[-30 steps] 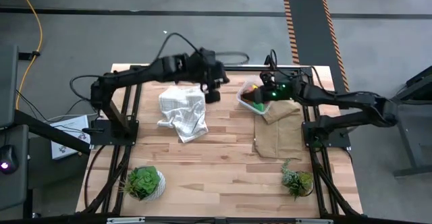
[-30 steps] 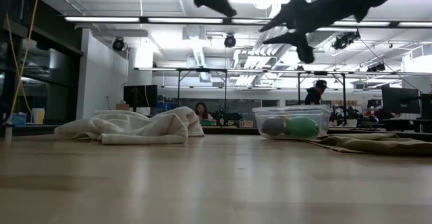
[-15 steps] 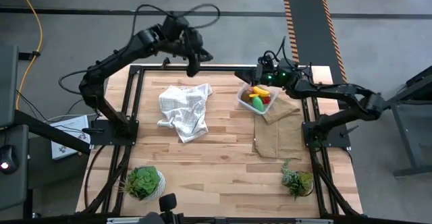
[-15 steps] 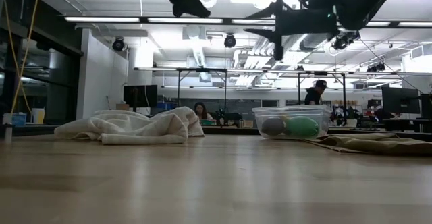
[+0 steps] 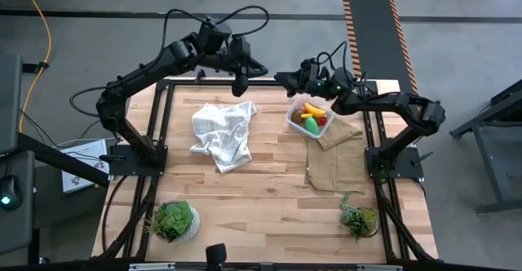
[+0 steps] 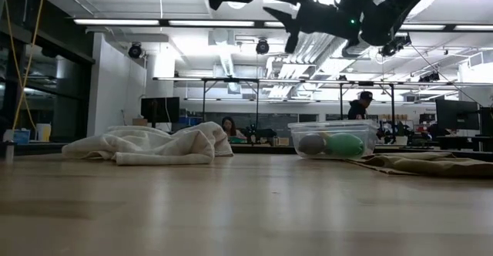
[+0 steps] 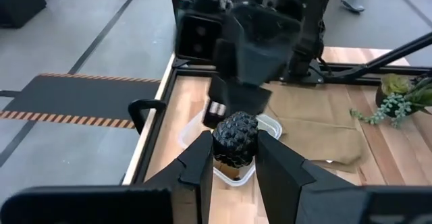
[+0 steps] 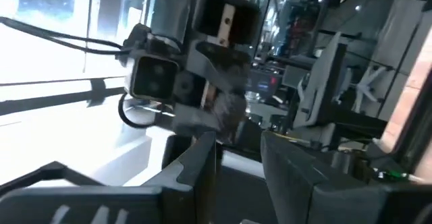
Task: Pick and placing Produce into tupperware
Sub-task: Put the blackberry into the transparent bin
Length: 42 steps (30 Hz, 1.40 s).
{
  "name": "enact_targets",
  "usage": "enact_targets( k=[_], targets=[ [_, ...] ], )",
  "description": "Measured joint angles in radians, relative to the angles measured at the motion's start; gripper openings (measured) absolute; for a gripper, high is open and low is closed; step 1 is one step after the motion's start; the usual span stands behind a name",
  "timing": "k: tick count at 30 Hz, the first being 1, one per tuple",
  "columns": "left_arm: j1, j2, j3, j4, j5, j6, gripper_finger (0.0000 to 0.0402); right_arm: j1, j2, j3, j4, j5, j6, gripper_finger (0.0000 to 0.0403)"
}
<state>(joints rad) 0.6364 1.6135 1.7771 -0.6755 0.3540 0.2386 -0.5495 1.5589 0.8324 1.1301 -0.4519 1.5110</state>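
The clear tupperware [image 5: 310, 117] stands at the table's far right on the edge of a brown cloth. It holds a yellow banana [image 5: 312, 109], a green oval [image 5: 311, 125] and red bits; the low view shows it too [image 6: 333, 139]. My left gripper [image 5: 240, 85] hangs high over the far edge, shut on a dark bumpy berry [image 7: 235, 137]. My right gripper [image 5: 282, 78] is raised just right of it, pointing at it, open with nothing between its fingers [image 8: 239, 160]. My left gripper pinches the dark berry [image 7: 235, 143] between its two fingers [image 7: 199, 164], which sit on its opposite sides. The fingers slant downward toward the table's right, where the tupperware is. The berry is lifted well clear of the table.
A crumpled white checked cloth [image 5: 222, 132] lies left of the tupperware and a flat brown cloth [image 5: 336, 163] near-right of it. Two potted plants [image 5: 174, 219] [image 5: 359, 218] stand by the near edge. People sit in the room beyond the table [image 6: 229, 126].
My left gripper has risen from over the white cloth's far end toward the far edge, keeping its hold. My right gripper has lifted off the tupperware, tipped up from pointing down, and swung toward the far left. The tupperware's contents now show.
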Motion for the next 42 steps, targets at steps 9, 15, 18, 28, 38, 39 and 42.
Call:
enact_targets(
  k=[9, 15, 18, 28, 38, 39, 42],
  targets=[
    [-0.062, 0.0, 0.0, -0.003, -0.114, 0.0, 0.0083, -0.006, 0.0, 0.031, -0.022, -0.052, 0.011, 0.0144],
    [-0.063, 0.0, 0.0, -0.019, -0.13, -0.008, 0.0083, -0.007, 0.0, 0.031, -0.03, -0.075, 0.011, 0.0197],
    [-0.063, 0.0, 0.0, -0.035, -0.13, -0.008, 0.0083, -0.005, 0.0, 0.031, -0.04, -0.074, 0.007, 0.0211],
    [-0.085, 0.005, 0.0, -0.022, -0.127, -0.007, 0.0083, 0.0, 0.0, 0.031, -0.051, -0.073, -0.005, 0.02],
    [-0.12, 0.032, -0.001, 0.0, -0.17, 0.003, 0.0083, 0.016, 0.0, 0.031, -0.051, -0.077, -0.005, 0.02],
    [-0.12, 0.033, -0.001, -0.002, -0.172, 0.001, 0.0083, 0.02, 0.0, 0.031, -0.051, -0.077, -0.004, 0.02],
    [-0.12, 0.034, -0.001, -0.001, -0.179, 0.0, 0.0083, 0.031, 0.0, 0.031, -0.051, -0.079, -0.005, 0.02]
  ],
)
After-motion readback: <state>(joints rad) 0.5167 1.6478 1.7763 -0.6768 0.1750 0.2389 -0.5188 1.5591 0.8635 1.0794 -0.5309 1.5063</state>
